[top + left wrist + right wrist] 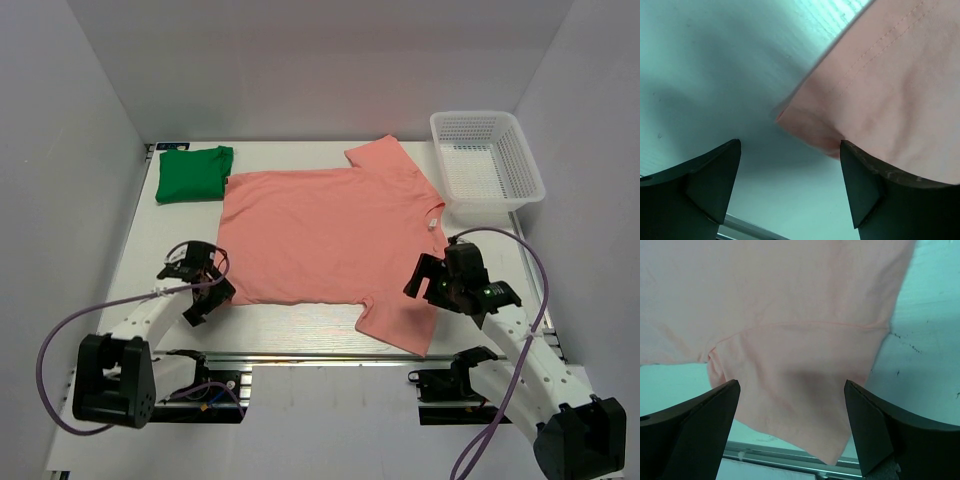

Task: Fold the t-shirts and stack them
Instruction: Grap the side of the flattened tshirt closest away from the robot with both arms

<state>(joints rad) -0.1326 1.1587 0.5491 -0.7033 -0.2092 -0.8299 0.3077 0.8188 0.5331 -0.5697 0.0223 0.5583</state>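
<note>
The salmon-pink t-shirt (pixel 320 230) lies spread flat on the table, collar to the right, sleeves at the far and near right. The bright green t-shirt (pixel 193 172) lies folded at the far left. My left gripper (pixel 206 292) is open and empty just above the pink shirt's near-left hem corner (pixel 805 125). My right gripper (pixel 424 284) is open and empty over the near sleeve (pixel 805 390), with the cloth lying between and below its fingers.
A white plastic mesh basket (pixel 487 160) stands at the far right. A metal rail (pixel 330 357) runs along the table's near edge. White walls close in the left, back and right sides.
</note>
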